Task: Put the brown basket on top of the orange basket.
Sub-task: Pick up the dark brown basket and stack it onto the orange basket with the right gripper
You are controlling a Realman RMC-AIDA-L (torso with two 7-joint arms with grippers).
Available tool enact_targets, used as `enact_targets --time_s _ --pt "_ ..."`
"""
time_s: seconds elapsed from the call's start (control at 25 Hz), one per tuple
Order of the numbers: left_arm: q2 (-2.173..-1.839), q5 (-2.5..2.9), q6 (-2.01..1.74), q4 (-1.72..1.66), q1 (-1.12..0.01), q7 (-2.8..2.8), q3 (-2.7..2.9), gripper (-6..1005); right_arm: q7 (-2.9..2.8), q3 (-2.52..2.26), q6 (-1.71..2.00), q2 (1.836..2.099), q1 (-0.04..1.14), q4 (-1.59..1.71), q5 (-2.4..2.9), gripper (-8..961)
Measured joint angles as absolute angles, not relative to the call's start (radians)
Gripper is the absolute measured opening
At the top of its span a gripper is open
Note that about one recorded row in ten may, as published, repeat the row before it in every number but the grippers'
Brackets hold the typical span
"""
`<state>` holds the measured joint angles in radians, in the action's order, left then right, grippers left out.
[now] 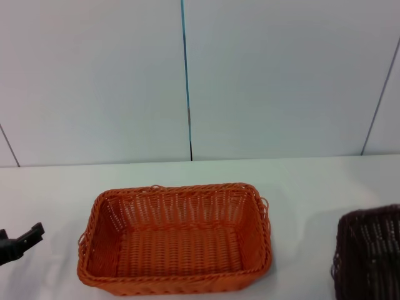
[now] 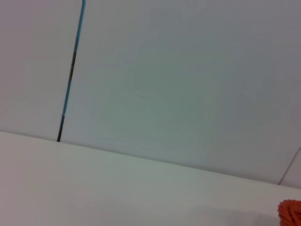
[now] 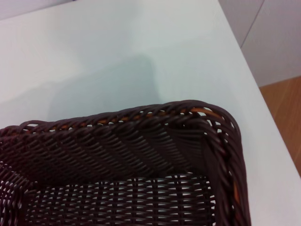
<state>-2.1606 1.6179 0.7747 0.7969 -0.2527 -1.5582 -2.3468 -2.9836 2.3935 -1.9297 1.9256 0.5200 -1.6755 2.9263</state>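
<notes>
A: Where's the brown basket [image 1: 369, 253]?
B: Held by the right gripper, right edge, apart from the orange basket [image 1: 175, 239] at centre. One of each.
A: Grippers?
B: Left gripper [image 1: 19, 242] low at far left, well clear; I can't tell its fingers. Right unseen; its camera looks into the brown one.

Before me lies a white desk [image 1: 312, 181]. Behind it stands a pale wall [image 1: 281, 75] with a blue seam [image 1: 185, 75]. Past the desk's edge I see wood floor [image 3: 284, 108].
</notes>
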Motion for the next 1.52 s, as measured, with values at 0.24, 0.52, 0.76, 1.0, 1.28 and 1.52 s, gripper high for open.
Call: enact_targets --time_s 0.24,0.52,0.76,1.0,1.28,1.52 --pt "-2.16 1.594 0.769 0.749 -0.283 -1.581 -2.35 906 -2.992 2.483 -1.963 1.917 0.545 -1.667 2.924 141" --pt "-2.156 1.591 0.762 0.727 -0.299 -1.593 -2.361 906 -2.995 2.513 -1.981 1.851 0.64 -1.578 2.931 141" --pt "-2.157 1.591 0.761 0.721 -0.3 -1.594 -2.364 906 -3.001 2.503 -1.976 1.82 0.751 -1.517 2.931 142" --pt "-2.157 1.591 0.761 0.719 -0.299 -1.593 -2.364 905 -3.002 2.492 -1.973 1.832 0.817 -1.487 2.931 142" --pt "-2.157 1.591 0.759 0.708 -0.299 -1.594 -2.364 905 -3.004 2.474 -1.964 1.856 0.888 -1.487 2.931 142" --pt "-2.157 1.591 0.759 0.704 -0.297 -1.594 -2.364 905 -3.007 2.457 -1.952 1.889 0.935 -1.505 2.932 142"
